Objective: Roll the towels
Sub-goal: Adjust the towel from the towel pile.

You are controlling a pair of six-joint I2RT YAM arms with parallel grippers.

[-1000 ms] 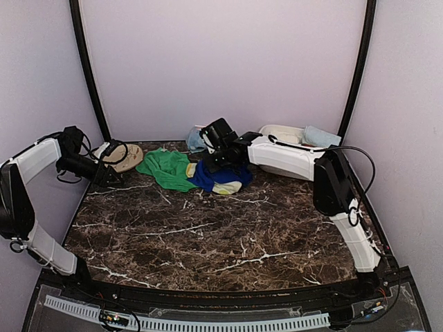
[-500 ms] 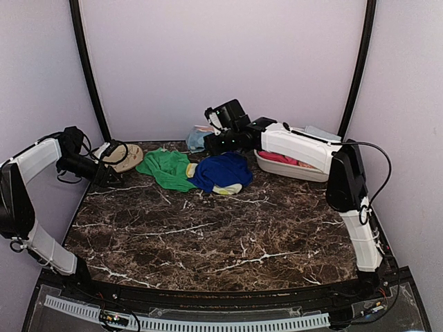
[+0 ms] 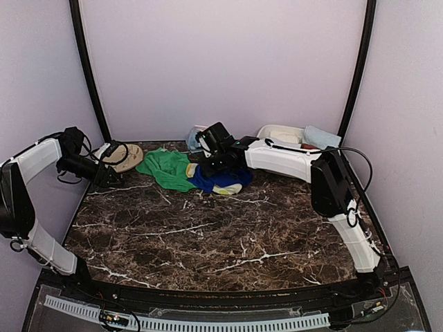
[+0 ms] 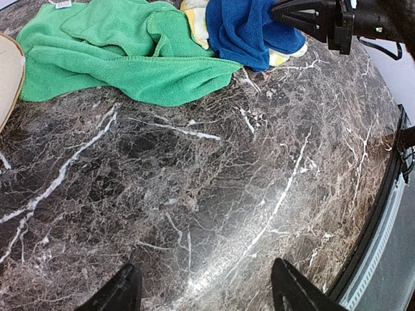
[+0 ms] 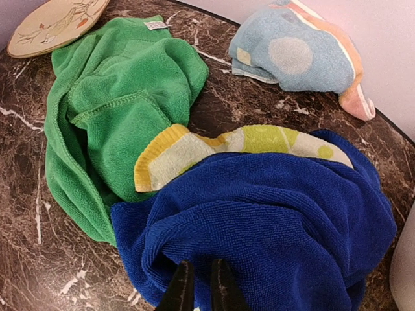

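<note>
Table (image 3: 208, 235): dark marble.
Left gripper (image 4: 204, 275): 9 o'clock edge of the table, raised over the marble, fingers spread wide with nothing between.
Right gripper (image 5: 200, 264): fingers narrow, tips above the royal blue towel (image 5: 272, 214); pinched or not, cannot tell.
Royal blue towel: crumpled toward 12 o'clock, lying over the yellow-green patterned towel (image 5: 259, 139).
Green towel (image 5: 117, 110): rumpled, touching that pile at its 9 o'clock.
Disc (image 3: 124, 155): 10 o'clock of the green towel.
Light blue towel (image 5: 292, 55): 12 o'clock by the back wall, apart from the pile.
Basin (image 3: 280, 131): white, far 1 o'clock corner.
</note>
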